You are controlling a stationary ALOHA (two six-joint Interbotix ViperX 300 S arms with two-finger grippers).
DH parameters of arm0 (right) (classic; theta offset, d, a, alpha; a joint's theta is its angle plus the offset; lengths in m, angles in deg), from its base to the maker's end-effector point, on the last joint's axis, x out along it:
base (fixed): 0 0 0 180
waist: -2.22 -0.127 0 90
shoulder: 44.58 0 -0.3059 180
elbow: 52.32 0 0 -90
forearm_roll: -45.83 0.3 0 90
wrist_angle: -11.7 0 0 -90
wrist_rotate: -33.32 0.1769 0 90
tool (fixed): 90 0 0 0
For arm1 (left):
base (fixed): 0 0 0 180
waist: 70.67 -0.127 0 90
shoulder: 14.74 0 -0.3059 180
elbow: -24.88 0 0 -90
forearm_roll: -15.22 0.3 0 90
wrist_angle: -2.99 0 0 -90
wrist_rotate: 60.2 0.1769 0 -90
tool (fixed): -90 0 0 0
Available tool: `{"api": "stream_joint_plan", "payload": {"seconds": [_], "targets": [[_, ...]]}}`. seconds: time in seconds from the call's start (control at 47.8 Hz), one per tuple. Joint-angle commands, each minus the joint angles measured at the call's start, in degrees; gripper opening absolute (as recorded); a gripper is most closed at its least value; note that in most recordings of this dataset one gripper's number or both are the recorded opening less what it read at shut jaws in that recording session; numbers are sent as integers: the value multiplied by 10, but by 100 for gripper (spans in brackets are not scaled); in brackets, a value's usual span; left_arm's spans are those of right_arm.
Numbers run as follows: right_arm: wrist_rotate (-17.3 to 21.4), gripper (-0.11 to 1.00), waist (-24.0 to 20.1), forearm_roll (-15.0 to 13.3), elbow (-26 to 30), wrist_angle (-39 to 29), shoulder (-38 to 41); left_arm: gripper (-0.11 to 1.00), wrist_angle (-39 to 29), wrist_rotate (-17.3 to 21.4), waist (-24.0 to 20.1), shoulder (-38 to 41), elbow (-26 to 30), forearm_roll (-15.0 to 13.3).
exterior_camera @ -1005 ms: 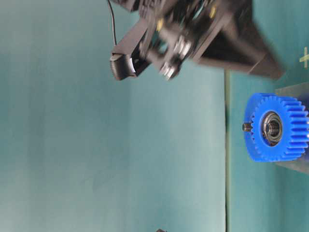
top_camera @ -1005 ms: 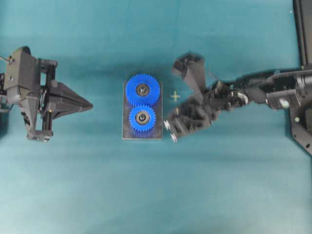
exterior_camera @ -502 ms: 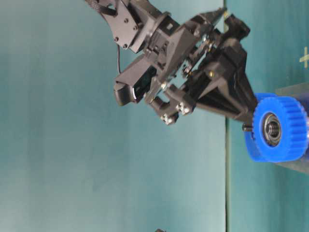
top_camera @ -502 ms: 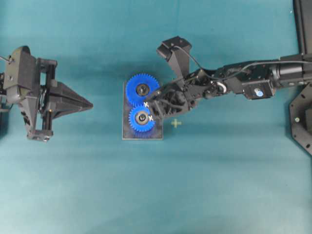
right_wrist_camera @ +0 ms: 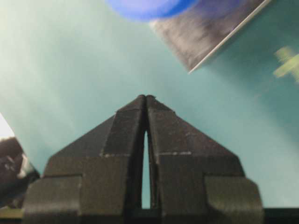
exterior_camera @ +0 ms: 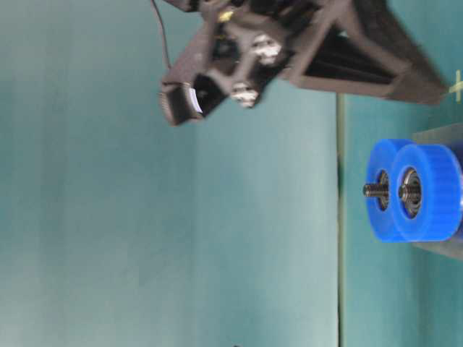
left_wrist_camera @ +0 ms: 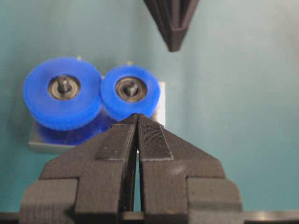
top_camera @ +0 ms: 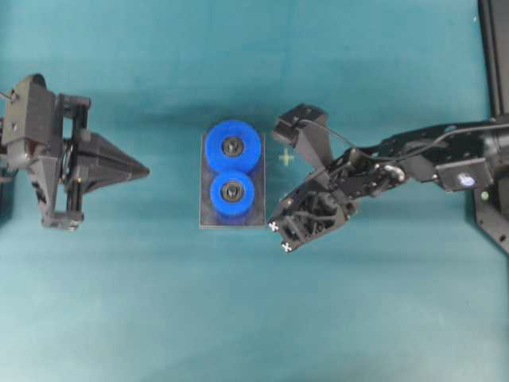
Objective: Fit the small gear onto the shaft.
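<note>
1. Honestly no readable text anywhere: no words, brand names or numbers on anything in these views.
2. Only sign I can spot is a small pale yellow plus mark [top_camera: 286,157] on the teal table cover [top_camera: 254,318], just right of center in the overhead view.
3. Same plus mark peeks in at the right edge, upper part, of the table-level view, and shows blurred at the right edge of the right wrist view.
</note>
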Motion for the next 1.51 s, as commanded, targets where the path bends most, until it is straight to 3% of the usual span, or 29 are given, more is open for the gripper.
{"api": "stream_joint_plan", "payload": {"seconds": [0.0,0.272,0.649,0.963,1.046,1.214,1.486], "targets": [[-8,8,11,-3,10,19,-15,0,4,-1,0,-4,7,1],[-16,9,26,-5,22,68,3,0,3,-1,0,-4,8,1],[-23,11,28,-5,25,76,41,0,4,-1,0,-4,7,1],[-23,11,-15,-3,63,-10,24,0,4,-1,0,-10,8,2],[-24,11,-1,-6,52,-17,6,0,3,-1,0,-10,7,1],[-26,11,43,-15,17,40,-15,0,4,-1,0,-11,7,1],[-36,10,69,-19,4,75,27,0,3,-1,0,-11,7,1]]}}
